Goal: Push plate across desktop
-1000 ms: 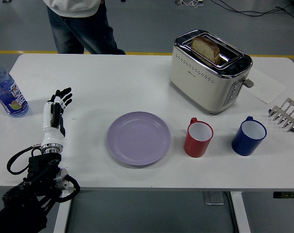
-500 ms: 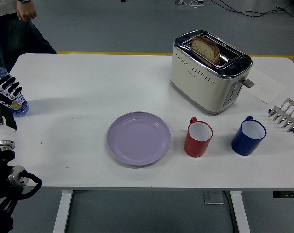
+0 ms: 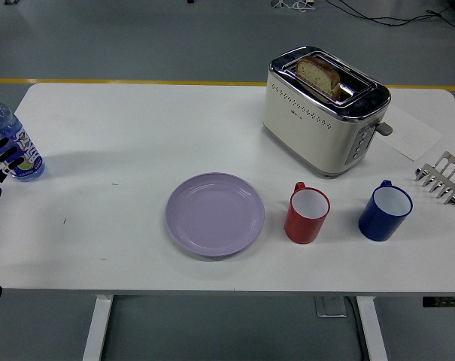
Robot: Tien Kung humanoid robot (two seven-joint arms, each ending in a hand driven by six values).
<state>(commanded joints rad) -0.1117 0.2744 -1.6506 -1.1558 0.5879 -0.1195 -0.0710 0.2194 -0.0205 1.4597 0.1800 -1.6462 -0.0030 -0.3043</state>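
Note:
A pale purple plate (image 3: 214,214) lies flat on the white table (image 3: 137,128), a little left of centre and near the front edge. Only part of my left hand (image 3: 0,155) shows at the far left edge, its black-tipped fingers stretched out and holding nothing, just in front of the water bottle. It is far to the left of the plate and does not touch it. The right arm is out of the picture.
A water bottle (image 3: 9,143) stands at the left edge by my hand. Right of the plate are a red mug (image 3: 307,215) and a blue mug (image 3: 384,212). Behind them stands a cream toaster (image 3: 323,109) holding a bread slice. A metal rack (image 3: 442,177) sits far right.
My left arm has drawn back to the left, from beside the plate's side of the table almost out of the picture. The person at the far side has walked off. The plate has not moved.

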